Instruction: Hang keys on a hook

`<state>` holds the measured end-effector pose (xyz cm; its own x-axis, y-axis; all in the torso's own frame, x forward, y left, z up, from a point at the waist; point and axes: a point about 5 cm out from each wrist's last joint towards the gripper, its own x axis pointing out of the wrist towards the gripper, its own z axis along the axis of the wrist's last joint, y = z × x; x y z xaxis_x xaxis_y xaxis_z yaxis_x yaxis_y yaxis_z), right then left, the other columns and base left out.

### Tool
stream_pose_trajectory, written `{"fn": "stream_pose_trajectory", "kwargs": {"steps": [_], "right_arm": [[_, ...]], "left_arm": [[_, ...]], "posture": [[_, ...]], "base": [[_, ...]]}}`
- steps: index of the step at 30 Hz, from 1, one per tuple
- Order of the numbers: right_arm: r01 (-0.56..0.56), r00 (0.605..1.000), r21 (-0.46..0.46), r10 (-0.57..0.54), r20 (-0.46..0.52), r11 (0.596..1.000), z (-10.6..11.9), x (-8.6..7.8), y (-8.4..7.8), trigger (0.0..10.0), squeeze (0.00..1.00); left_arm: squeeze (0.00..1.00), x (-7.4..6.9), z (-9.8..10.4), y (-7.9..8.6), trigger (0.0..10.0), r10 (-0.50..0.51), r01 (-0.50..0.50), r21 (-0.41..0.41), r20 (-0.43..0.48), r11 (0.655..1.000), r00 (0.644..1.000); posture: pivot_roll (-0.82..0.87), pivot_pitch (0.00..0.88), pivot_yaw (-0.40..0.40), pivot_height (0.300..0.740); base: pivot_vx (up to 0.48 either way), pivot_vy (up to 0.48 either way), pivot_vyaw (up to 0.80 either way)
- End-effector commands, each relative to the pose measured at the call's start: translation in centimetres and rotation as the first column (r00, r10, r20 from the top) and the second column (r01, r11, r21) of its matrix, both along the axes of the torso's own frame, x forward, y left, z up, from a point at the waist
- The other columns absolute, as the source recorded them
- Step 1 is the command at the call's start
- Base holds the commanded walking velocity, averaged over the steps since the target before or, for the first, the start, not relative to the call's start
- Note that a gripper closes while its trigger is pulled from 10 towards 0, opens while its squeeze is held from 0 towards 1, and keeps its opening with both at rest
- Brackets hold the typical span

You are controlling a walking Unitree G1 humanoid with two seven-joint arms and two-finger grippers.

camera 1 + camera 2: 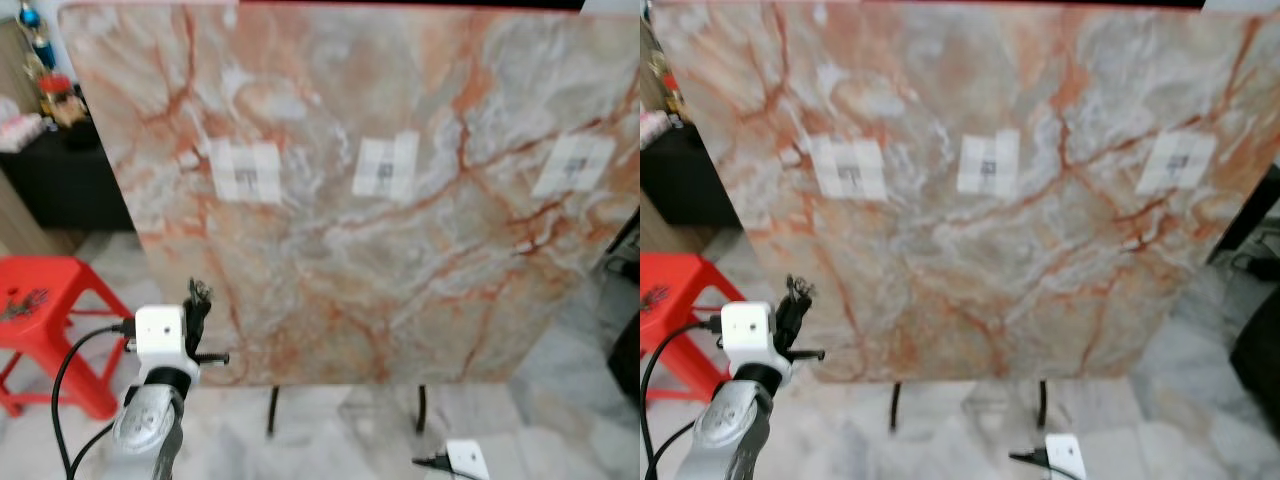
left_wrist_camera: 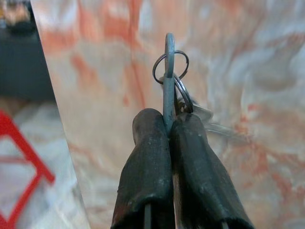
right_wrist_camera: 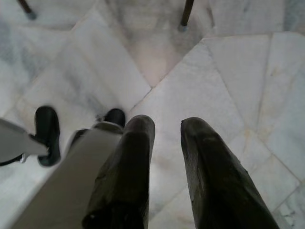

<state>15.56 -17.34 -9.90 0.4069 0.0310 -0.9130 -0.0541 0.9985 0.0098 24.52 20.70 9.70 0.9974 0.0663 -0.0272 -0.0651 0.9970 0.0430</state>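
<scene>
Your left gripper [image 2: 167,125] pinches the keys [image 2: 171,81] by one flat blade, near the marble panel [image 1: 400,250] lower left corner. Light, stiff and slippery, their rings dangle loose. Right gripper [image 3: 164,131] hangs parted.

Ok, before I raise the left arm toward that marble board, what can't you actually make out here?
- Hooks: the three pale square patches on the orange-veined marble board are too blurred in the eye views to show any hook.
- Metal keys on wire rings: the left gripper fingers hide the lower part in the left wrist view, so the count is unclear.
- Right gripper: its arm is cut off by the eye views' bottom edge.
</scene>
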Motion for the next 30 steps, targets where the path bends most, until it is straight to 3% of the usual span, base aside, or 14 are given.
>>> {"fn": "stream_pose_trajectory", "kwargs": {"steps": [1,7,14,15,17,21,23,30], "right_arm": [[-0.027,1.000,-0.003,0.027,-0.008,1.000,0.0,0.1,0.0,10.0,0.00],[-0.030,1.000,-0.016,0.030,-0.003,0.999,0.2,0.2,-0.7,10.0,0.00],[0.020,1.000,-0.023,-0.020,0.001,1.000,0.3,0.1,-2.1,10.0,0.00],[0.010,1.000,-0.025,-0.010,-0.003,1.000,0.3,0.0,-2.2,10.0,0.00],[-0.003,1.000,-0.026,0.003,-0.008,1.000,0.2,-0.1,-2.2,10.0,0.00],[-0.011,1.000,-0.026,0.011,-0.007,1.000,0.2,-0.2,-2.1,10.0,0.00],[-0.046,0.999,-0.034,0.046,-0.008,0.998,0.1,-0.3,-2.1,10.0,0.00],[-0.067,0.998,-0.026,0.067,-0.016,0.997,0.0,-0.6,-1.9,10.0,0.00]], "left_arm": [[0.00,0.2,0.1,-0.1,10.0,0.012,-0.012,0.016,0.007,1.000,1.000],[0.00,0.3,0.4,-0.3,10.0,0.013,-0.013,0.025,0.017,1.000,1.000],[0.00,0.3,0.8,0.7,10.0,-0.012,0.012,0.147,-0.005,0.989,1.000],[0.00,0.3,0.8,1.5,10.0,0.001,0.005,0.217,-0.026,0.976,1.000],[0.00,0.2,0.8,2.5,10.0,0.038,-0.028,0.248,-0.035,0.968,0.999],[0.00,0.1,0.9,3.1,10.0,0.083,-0.076,0.227,-0.023,0.971,0.996],[0.00,0.1,0.8,2.8,10.0,0.094,-0.088,0.194,-0.022,0.977,0.995],[0.00,0.5,0.5,1.8,10.0,0.085,-0.077,0.195,-0.033,0.978,0.996]], "posture": [[0.04,0.000,-0.076,0.740],[0.07,0.000,-0.064,0.740],[0.08,0.000,-0.061,0.740],[0.08,0.000,-0.063,0.740],[0.08,0.000,-0.063,0.740],[0.07,0.000,-0.060,0.740],[0.06,0.000,-0.061,0.740],[0.06,0.000,-0.061,0.740]], "base": [[0.000,-0.412,0.00],[0.000,-0.398,0.00],[0.000,-0.256,0.00],[0.000,0.000,0.00],[0.000,0.000,0.00],[0.000,0.000,0.00],[0.000,0.000,0.45],[0.000,0.000,0.75]]}}
